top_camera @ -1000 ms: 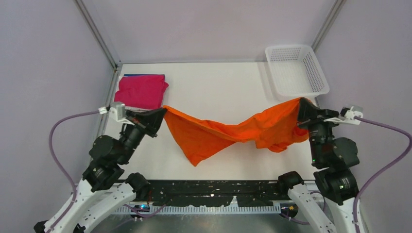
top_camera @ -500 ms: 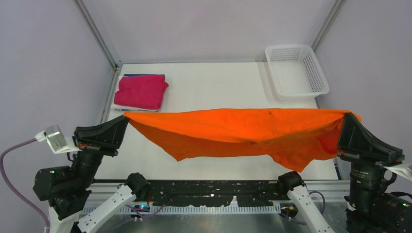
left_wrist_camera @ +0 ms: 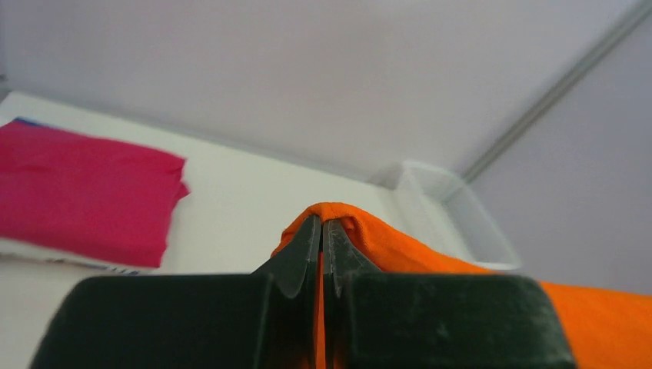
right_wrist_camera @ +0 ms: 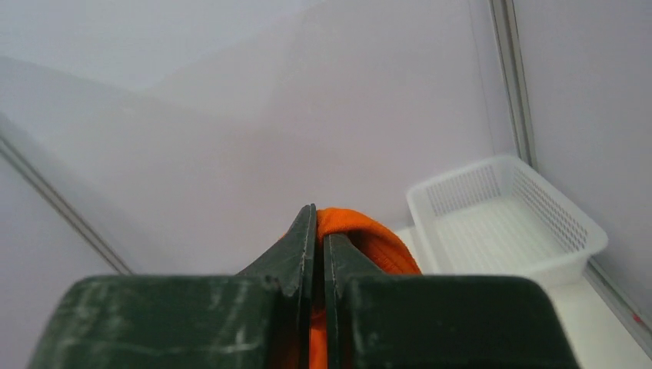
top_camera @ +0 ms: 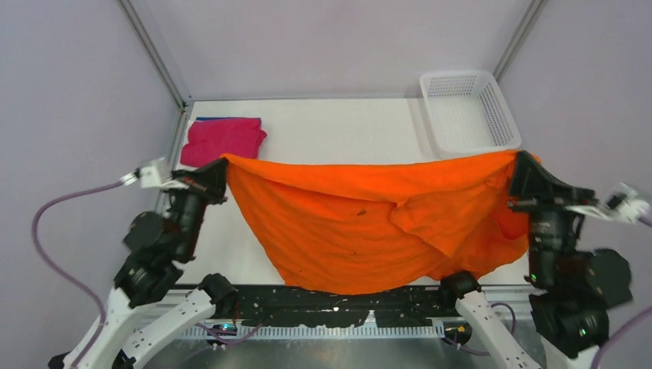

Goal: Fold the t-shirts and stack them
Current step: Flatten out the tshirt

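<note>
The orange t-shirt (top_camera: 361,223) hangs spread between my two grippers above the table, its lower edge drooping to the near edge. My left gripper (top_camera: 223,164) is shut on its left corner; the cloth bulges over the tips in the left wrist view (left_wrist_camera: 338,215). My right gripper (top_camera: 520,157) is shut on its right corner, cloth showing between the jaws in the right wrist view (right_wrist_camera: 350,223). The magenta-pink t-shirt (top_camera: 223,138) lies folded at the back left, also in the left wrist view (left_wrist_camera: 84,192), with a blue edge (top_camera: 211,119) under it.
A white mesh basket (top_camera: 469,111) stands at the back right corner, also in the right wrist view (right_wrist_camera: 507,223). Grey walls and metal frame posts (top_camera: 154,54) enclose the white table (top_camera: 338,131).
Both grippers moved forward toward the back of the table with the orange shirt, after pulling it taut and high. The shirt now hangs wider and lower, its top edge nearer the pink shirt and basket.
</note>
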### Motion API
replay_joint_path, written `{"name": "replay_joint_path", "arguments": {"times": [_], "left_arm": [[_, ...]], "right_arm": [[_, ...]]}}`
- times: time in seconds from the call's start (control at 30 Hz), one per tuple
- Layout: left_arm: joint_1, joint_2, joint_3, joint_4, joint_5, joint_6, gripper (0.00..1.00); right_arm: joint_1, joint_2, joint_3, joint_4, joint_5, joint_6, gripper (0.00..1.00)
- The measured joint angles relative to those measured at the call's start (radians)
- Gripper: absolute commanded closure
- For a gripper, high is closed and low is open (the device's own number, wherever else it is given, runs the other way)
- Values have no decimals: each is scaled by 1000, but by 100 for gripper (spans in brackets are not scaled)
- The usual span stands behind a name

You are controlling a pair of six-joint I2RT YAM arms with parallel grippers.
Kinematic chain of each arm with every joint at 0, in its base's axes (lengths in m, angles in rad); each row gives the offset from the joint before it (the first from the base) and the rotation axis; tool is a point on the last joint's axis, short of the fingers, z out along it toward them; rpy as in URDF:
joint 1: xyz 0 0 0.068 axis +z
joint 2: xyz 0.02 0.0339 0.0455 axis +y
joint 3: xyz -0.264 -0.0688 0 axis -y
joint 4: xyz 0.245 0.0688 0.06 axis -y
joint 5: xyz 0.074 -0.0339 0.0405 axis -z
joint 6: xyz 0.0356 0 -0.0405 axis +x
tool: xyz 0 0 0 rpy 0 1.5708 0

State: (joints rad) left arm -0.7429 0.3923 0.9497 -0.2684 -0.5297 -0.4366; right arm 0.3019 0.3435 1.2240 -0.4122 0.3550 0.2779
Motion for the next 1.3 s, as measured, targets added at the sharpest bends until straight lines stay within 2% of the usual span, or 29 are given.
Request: {"name": "replay_joint_path", "arguments": {"times": [0.1,0.23,0.3,0.37,0.43,0.5,0.53,0.57,0.6,0.63,0.67,0.7,0.77,0.83,1.0,1.13,1.3], "left_arm": [[67,192,-39,-13,-71,-19,100],[338,483,-146,23,97,-104,100],[418,641,-191,43,153,-128,100],[445,780,-191,50,188,-135,100],[451,917,-144,43,209,-135,100],[454,1062,-26,-4,214,-140,100],[457,1140,61,-28,216,-143,99],[460,1211,146,-43,219,-149,89],[462,1271,220,-51,223,-154,69],[464,1320,286,-60,226,-156,37],[464,1356,332,-66,227,-153,5],[464,1381,366,-75,227,-152,1],[464,1405,407,-103,224,-165,0],[464,1405,426,-135,222,-166,0],[459,1338,387,-156,235,-166,0],[424,1161,235,-159,253,-166,0],[340,919,-8,-60,392,-182,0]], "right_arm": [[0,124,-88,5,66,15,95],[-6,364,-254,10,142,49,95],[-29,505,-332,38,127,69,95],[-80,642,-388,66,83,92,94],[-148,792,-406,102,24,120,89],[-201,944,-395,170,-21,142,80],[-220,1020,-374,198,-40,147,71],[-233,1098,-346,222,-60,150,65],[-241,1167,-311,239,-76,151,53],[-245,1226,-275,249,-91,151,48],[-245,1280,-232,258,-101,147,38],[-245,1310,-203,262,-107,149,31],[-245,1345,-145,269,-109,145,9],[-245,1335,-124,276,-103,147,1],[-231,1227,-156,238,-90,143,4],[-184,1039,-297,187,-122,142,5],[-120,889,-486,149,-292,155,4]]}}
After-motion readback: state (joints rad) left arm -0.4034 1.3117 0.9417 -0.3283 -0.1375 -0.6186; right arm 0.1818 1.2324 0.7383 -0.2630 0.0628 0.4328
